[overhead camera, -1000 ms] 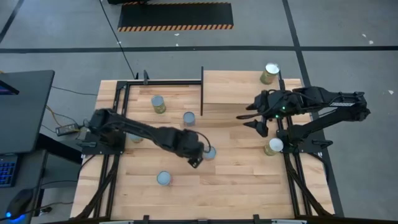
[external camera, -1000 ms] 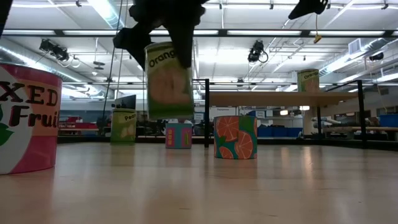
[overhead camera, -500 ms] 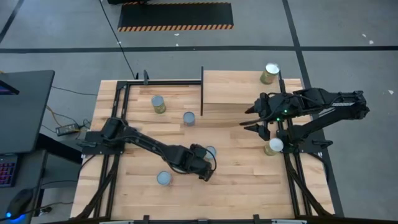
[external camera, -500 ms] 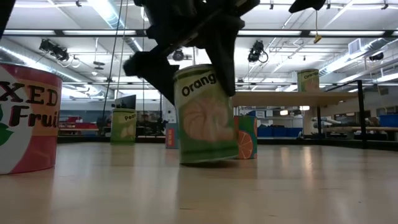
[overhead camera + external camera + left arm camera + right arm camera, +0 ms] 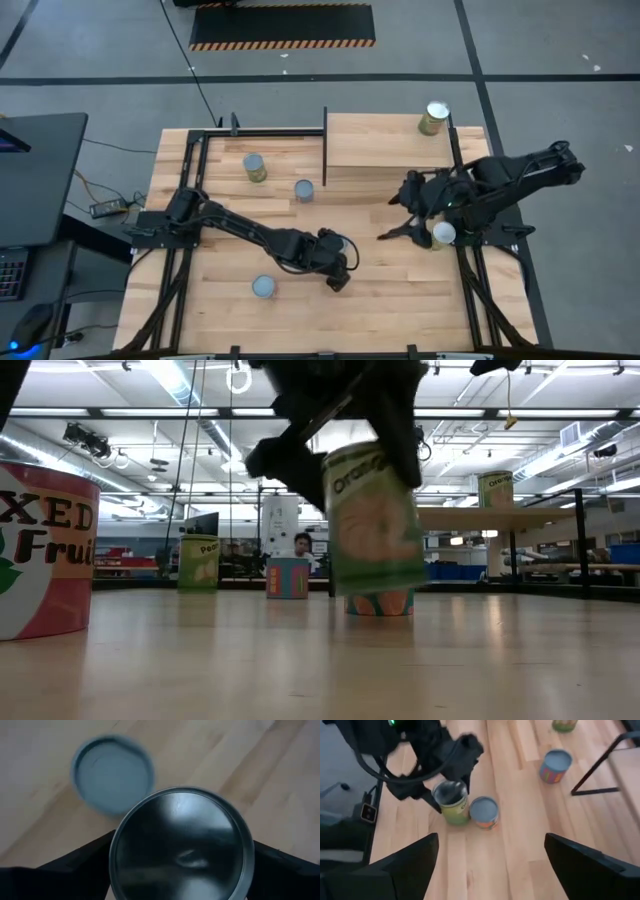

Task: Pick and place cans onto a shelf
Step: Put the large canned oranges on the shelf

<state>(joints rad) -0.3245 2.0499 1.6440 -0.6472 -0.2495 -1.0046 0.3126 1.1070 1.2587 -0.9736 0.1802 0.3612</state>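
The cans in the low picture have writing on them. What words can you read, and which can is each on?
"XED" above "Frui": the big pink can, cut off by the picture's edge.
"Oran": the green can held in the left gripper, blurred, rest hidden.
Green can at the back: a short word, roughly "Pear".
Can on the shelf: too small to read.

The pale plank-wood counter (image 5: 400, 290) stands on a grey concrete floor (image 5: 560, 60) crossed by dark lines. Beyond its far edge lies a black mat with orange-striped borders (image 5: 282, 26) — off the left edge, a dark desk (image 5: 35, 175). Across the room — a person (image 5: 302, 544), seated.
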